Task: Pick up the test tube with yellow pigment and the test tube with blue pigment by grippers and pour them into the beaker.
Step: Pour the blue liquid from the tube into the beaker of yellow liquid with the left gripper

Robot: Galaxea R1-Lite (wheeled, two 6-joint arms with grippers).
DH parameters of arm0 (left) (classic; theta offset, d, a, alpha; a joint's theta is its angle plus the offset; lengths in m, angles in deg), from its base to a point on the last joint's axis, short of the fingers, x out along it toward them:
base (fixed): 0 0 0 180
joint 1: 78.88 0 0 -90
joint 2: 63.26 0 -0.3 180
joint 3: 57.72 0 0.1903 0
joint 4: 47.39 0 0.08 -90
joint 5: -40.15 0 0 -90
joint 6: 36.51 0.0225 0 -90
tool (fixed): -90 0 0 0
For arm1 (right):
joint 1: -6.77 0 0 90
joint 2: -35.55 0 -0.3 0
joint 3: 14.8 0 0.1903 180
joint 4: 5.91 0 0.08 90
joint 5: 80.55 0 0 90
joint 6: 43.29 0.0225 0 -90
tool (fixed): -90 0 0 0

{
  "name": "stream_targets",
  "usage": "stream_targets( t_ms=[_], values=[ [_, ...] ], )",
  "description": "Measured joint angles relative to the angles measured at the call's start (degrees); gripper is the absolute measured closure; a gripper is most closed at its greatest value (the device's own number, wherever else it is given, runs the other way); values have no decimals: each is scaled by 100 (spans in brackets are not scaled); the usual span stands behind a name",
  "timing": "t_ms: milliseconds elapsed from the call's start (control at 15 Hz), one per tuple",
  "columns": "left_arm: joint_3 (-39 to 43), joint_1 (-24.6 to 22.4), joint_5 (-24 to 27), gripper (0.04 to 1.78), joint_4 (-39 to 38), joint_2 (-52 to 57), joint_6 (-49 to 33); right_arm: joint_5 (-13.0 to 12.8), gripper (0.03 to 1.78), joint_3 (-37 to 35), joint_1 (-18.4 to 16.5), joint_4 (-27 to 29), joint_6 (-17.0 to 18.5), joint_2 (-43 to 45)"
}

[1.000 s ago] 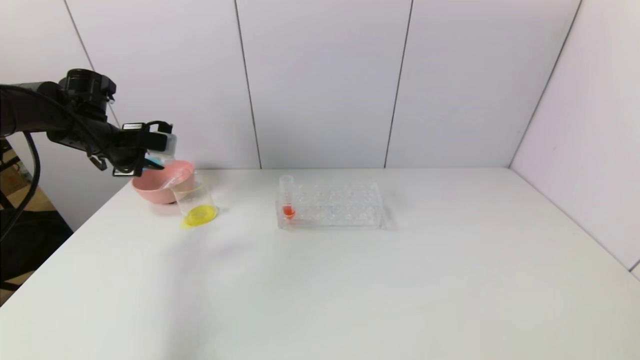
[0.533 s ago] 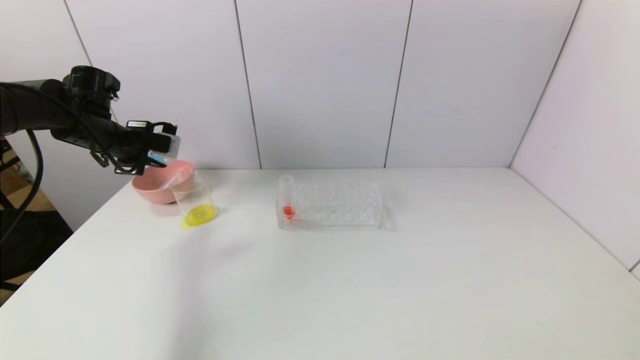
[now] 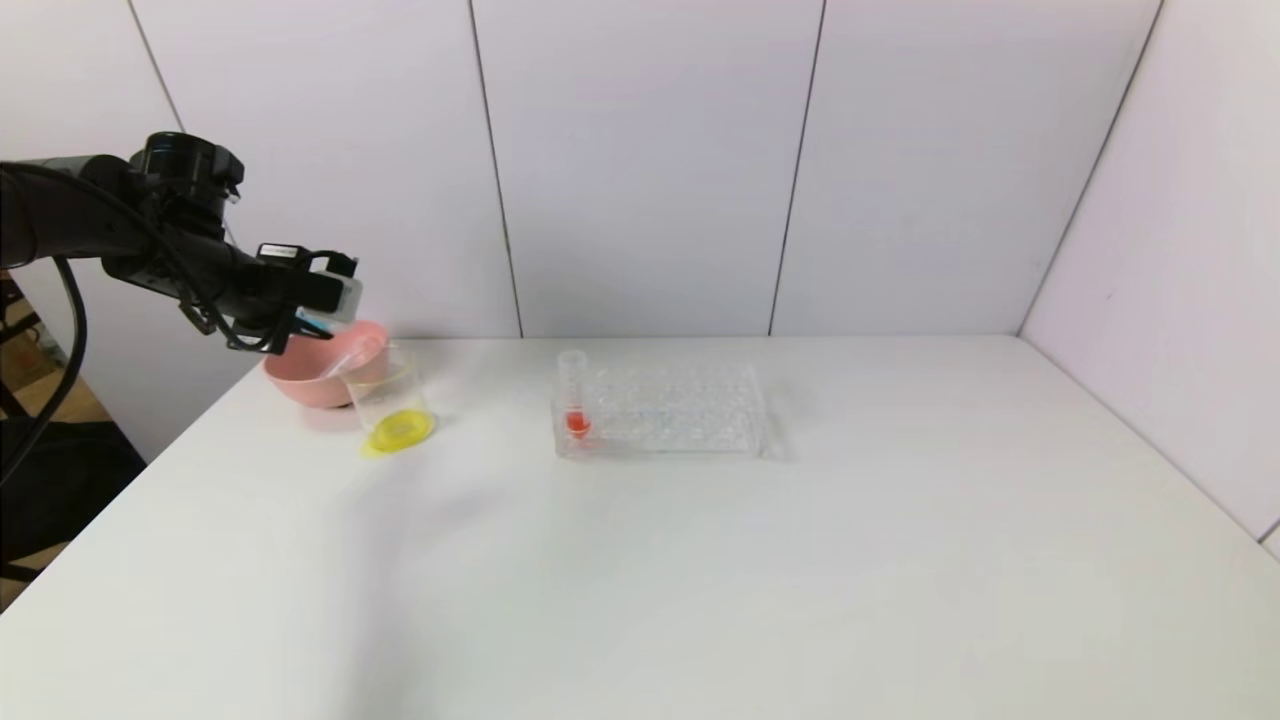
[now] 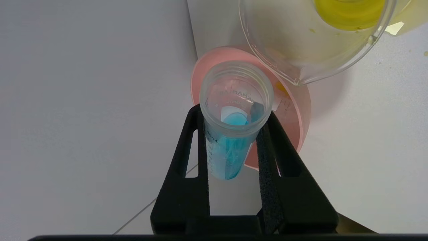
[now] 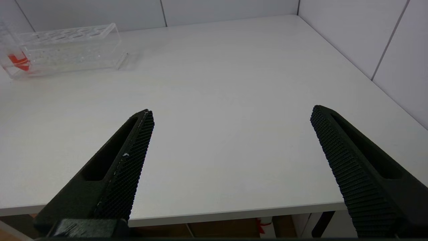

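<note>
The blue-pigment tube (image 4: 234, 134) is clamped between the two black fingers (image 4: 187, 160) of the left gripper (image 3: 325, 325), pads closed on the tube wall approx. mid-length. In the left wrist view the open mouth faces up toward the camera and the rounded, blue-filled end sits farther from it, so the long axis runs across the fingers. In the head view the tube is tilted, mouth up and to the right.

The beaker (image 3: 393, 405) stands just ahead of and below the claw, w/ yellow liquid pooled at its bottom. Its rim (image 4: 294, 72) is seen slightly beyond and to one side of the tube mouth, not yet under it. The pink bowl (image 3: 318, 378) lies directly beneath the tube, just beside the beaker; touching or not can't be told.

Judged: the yellow pour is done, the blue pour not begun. The coming move turns on one offset: the mouth must be carried fwd over the beaker rim before more tilt is given, else blue goes into the bowl.

The right gripper (image 5: 230, 144) is held wide apart, empty, over bare table (image 5: 217, 83), well away from the beaker; the rack (image 5: 67, 48) w/ the red tube (image 5: 18, 62) is seen far ahead of it. The left arm is clearly nearer.
</note>
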Motion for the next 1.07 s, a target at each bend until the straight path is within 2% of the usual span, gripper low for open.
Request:
stream_targets(
  t_ms=[267, 467, 1067],
  values=[
    [0, 13, -50, 138, 33, -11, 57, 0, 10, 0, -2, 0, 2, 0],
    [0, 67, -293, 138, 66, 2, 68, 2, 10, 0, -2, 0, 2, 0],
    [-2, 88, -345, 138, 256, 22, 24, 0, 10, 0, 0, 0, 2, 0]
  ],
)
